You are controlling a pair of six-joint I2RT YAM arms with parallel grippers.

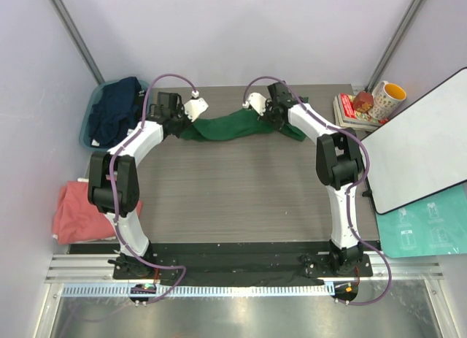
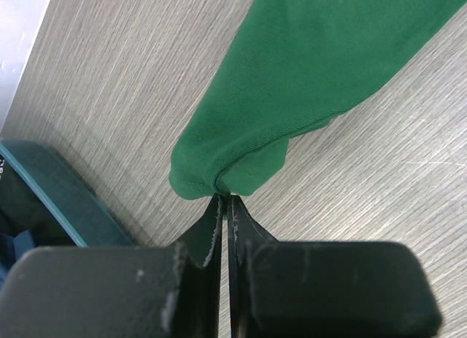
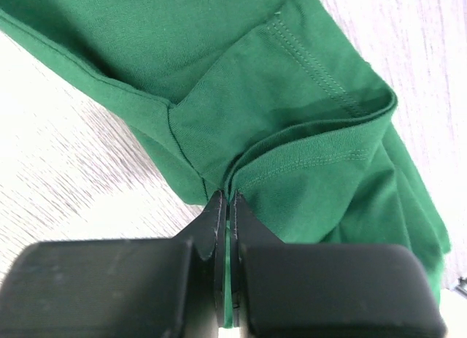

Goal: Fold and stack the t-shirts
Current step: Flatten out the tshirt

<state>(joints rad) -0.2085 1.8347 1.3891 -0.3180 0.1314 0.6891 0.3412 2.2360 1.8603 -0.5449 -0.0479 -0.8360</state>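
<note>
A dark green t-shirt (image 1: 233, 126) stretches in a bunched band across the far side of the table, between my two grippers. My left gripper (image 2: 225, 198) is shut on the shirt's left end (image 2: 219, 174), pinching a fold of green cloth at its fingertips. My right gripper (image 3: 227, 194) is shut on the shirt short of its right end, with hemmed green fabric (image 3: 306, 163) clamped between its jaws. In the top view the left gripper (image 1: 182, 123) sits at the shirt's left end and the right gripper some way in from its right end. A navy t-shirt (image 1: 117, 108) fills the tub. A salmon-pink t-shirt (image 1: 76, 210) lies crumpled at the left.
The teal plastic tub (image 1: 91, 119) stands at the table's back left corner; its rim (image 2: 51, 192) shows in the left wrist view. Books (image 1: 350, 112) and a mug (image 1: 387, 97) sit at the back right. A white board (image 1: 427, 144) leans at the right edge.
</note>
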